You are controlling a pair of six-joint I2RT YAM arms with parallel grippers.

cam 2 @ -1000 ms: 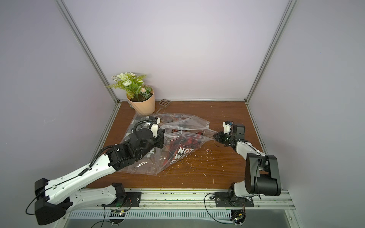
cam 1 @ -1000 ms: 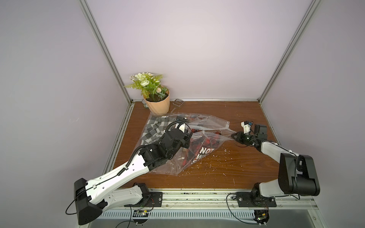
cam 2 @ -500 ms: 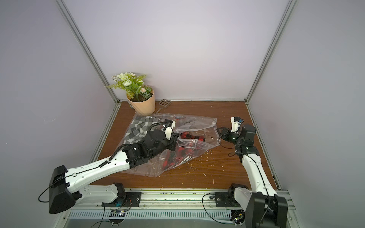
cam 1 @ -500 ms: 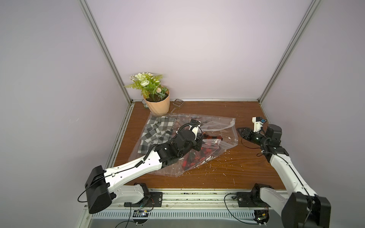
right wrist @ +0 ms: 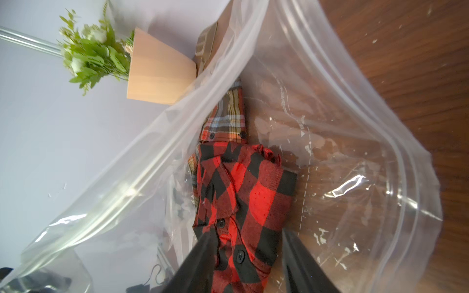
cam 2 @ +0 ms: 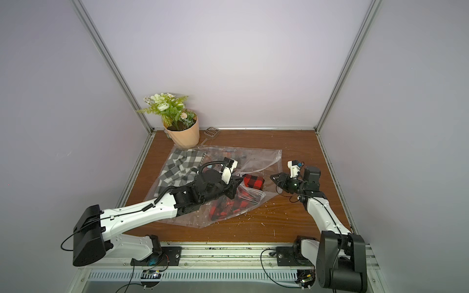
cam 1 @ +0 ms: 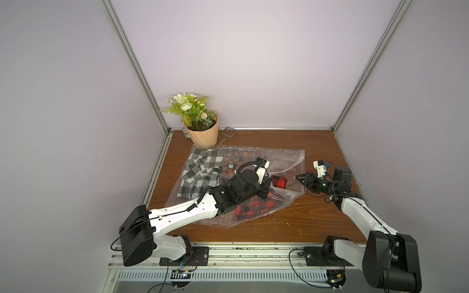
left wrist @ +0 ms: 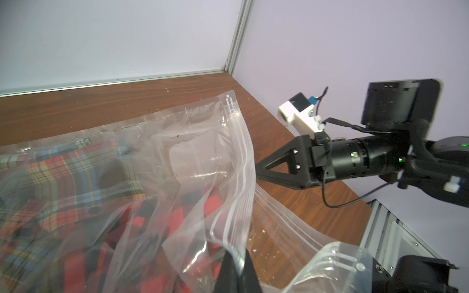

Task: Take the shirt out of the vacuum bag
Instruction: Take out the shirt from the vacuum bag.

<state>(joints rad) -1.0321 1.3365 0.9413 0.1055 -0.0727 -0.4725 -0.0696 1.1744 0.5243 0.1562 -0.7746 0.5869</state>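
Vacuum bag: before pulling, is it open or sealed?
Open: the left gripper holds the upper zip strip of the vacuum bag off the lower.

clear crinkly plastic vacuum bag: transparent, white glare streaks. red/black buffalo-check flannel shirt, black buttons. grey/white/black check shirt. red/blue/yellow tartan shirt. peach faceted plant pot, green leaves, white blooms. wooden tabletop: dark brown grain. plain walls: pale lilac.

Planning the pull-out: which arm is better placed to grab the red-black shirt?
Right. The right tool, open, faces the red-black shirt; the left tool is shut on the vacuum bag.
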